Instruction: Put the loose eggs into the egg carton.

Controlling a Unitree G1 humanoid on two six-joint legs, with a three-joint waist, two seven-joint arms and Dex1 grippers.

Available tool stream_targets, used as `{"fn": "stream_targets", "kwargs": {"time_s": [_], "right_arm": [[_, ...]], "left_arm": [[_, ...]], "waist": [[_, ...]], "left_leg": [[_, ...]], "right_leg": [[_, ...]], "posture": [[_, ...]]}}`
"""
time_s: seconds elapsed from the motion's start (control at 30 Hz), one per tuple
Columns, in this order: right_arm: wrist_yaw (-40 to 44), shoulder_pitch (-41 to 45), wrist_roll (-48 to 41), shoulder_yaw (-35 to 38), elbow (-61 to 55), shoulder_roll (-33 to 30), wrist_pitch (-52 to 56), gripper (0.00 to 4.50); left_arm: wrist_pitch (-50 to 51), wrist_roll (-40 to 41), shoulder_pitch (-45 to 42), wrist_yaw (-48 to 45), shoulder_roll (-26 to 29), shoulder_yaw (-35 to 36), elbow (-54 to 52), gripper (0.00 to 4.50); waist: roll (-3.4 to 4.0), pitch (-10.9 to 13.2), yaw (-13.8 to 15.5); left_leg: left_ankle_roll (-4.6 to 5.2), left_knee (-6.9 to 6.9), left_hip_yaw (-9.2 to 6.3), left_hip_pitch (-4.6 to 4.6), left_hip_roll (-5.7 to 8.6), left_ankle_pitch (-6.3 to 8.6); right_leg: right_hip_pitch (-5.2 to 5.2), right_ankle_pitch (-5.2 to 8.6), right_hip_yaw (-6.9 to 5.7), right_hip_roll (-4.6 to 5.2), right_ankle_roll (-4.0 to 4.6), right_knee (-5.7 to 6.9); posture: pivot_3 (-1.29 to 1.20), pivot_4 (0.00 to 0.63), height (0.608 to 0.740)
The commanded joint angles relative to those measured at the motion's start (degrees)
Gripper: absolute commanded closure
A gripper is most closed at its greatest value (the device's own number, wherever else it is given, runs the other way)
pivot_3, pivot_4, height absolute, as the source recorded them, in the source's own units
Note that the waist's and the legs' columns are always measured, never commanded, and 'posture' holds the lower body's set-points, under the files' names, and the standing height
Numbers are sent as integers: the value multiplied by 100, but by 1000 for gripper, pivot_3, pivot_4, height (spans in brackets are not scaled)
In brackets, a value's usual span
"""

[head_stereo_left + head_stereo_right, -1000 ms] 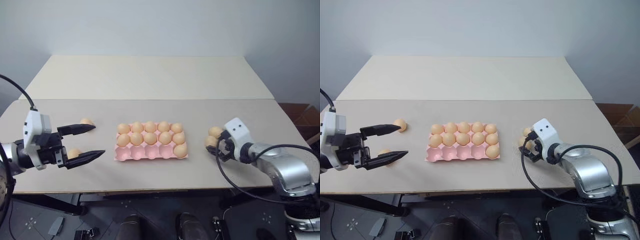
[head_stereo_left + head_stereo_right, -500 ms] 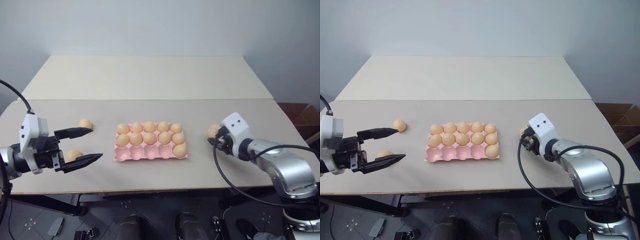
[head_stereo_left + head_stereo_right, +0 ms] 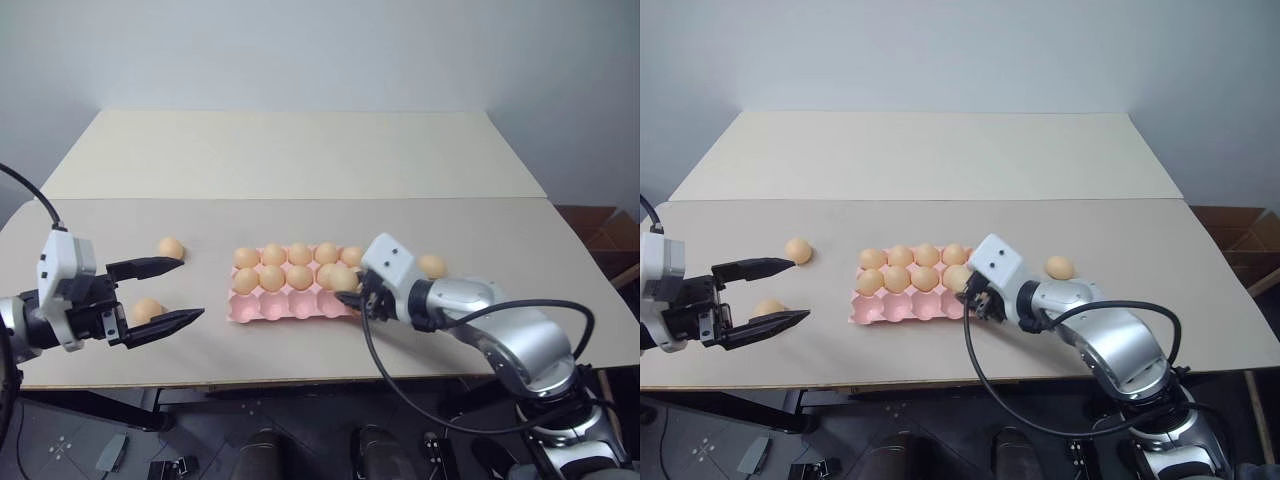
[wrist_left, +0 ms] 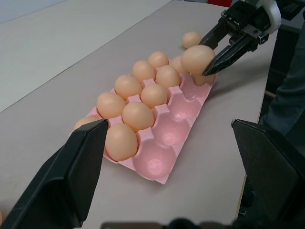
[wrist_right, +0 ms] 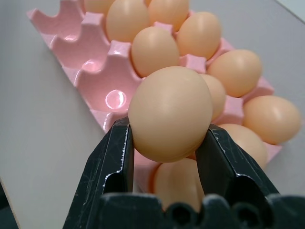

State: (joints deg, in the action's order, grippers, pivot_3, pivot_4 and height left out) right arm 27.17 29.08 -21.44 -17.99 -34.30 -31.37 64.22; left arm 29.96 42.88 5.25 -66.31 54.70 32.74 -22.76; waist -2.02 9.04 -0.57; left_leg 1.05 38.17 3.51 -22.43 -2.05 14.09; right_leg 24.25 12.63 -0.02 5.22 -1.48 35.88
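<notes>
Right tool (image 5: 167,157) clamped on pale orange-tan oval egg (image 5: 170,112), hovering over right end of flat pink moulded egg carton (image 3: 290,308). Step in hand: carry-to-cup. You need to line up over empty front-row cup (image 4: 181,106), lower, then release. Left tool (image 3: 170,293) jaws wide, empty, loose egg (image 3: 147,309) between them. Two more on beige worktop (image 3: 300,160): one (image 3: 171,247) far left, one (image 3: 432,265) right of carton.

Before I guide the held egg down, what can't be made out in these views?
- Near-row cup under the pale orange-tan held egg: covered in the right wrist view by the egg and right gripper.
- Pink moulded egg carton's right end: behind the gripper in the head views.
- Left loose egg: partly behind the open left gripper.
</notes>
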Motion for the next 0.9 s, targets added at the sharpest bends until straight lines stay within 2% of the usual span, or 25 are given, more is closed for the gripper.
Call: {"fn": "stream_targets", "kwargs": {"time_s": [0.03, 0.07, 0.17, 0.33, 0.5, 0.67, 0.77, 0.9], "right_arm": [[-79, 93, 137, -110, 1, 125, -161, 2539], [-93, 104, 163, -146, 32, 162, -162, 2539], [-128, 89, 274, -304, 16, 213, -158, 1900], [-73, 96, 227, -46, -228, 94, -81, 151], [203, 157, -102, 884, -540, -260, -2, 68], [1126, -263, -535, 2327, -368, -1206, -605, 68], [1900, -845, -550, 2954, 62, -1797, -1442, 68], [3028, -1694, -413, 3566, 890, -2288, -2865, 68]], "left_arm": [[-88, 46, 31, 16, -6, 176, -131, 0], [-93, 42, 36, 22, -9, 173, -136, 0], [-90, 49, 29, 42, -11, 183, -149, 0], [-104, 43, 47, 35, -3, 214, -143, 0], [-126, 15, -6, 11, 24, 182, -42, 0], [-180, -55, -46, -116, 74, 181, 270, 0], [-193, -80, -26, -220, 104, 195, 521, 0], [-341, -353, 133, -333, 129, 190, 919, 0]], "waist": [[-1, 0, -11], [-1, 0, -15], [0, 0, -16], [-1, 0, -16], [0, 0, -3], [-1, 0, 21], [-2, 1, 22], [-2, 1, 17]], "left_leg": [[0, 0, 0, 1, 0, 0], [0, 0, 0, 2, -2, 0], [0, -1, -1, 4, -6, 0], [0, -1, 0, 3, -5, 0], [0, -1, -1, 2, -4, 0], [0, -2, 0, 1, -4, 0], [0, -2, 2, 3, -3, 1], [0, -2, 3, 8, -4, 0]], "right_leg": [[0, 0, 0, 0, 0, 1], [1, 0, 1, -3, 0, 2], [3, 1, 0, -8, 1, 7], [2, 1, 0, -7, 1, 5], [2, 1, -1, -4, 1, 3], [0, 2, -4, -5, 0, -2], [-3, 2, -4, -5, -1, -5], [-7, 3, -4, -6, -1, -4]], "posture": [[0, 150, 740], [0, 150, 740], [0, 150, 740], [0, 150, 740], [0, 150, 740], [0, 150, 740], [0, 150, 740], [0, 150, 740]]}}
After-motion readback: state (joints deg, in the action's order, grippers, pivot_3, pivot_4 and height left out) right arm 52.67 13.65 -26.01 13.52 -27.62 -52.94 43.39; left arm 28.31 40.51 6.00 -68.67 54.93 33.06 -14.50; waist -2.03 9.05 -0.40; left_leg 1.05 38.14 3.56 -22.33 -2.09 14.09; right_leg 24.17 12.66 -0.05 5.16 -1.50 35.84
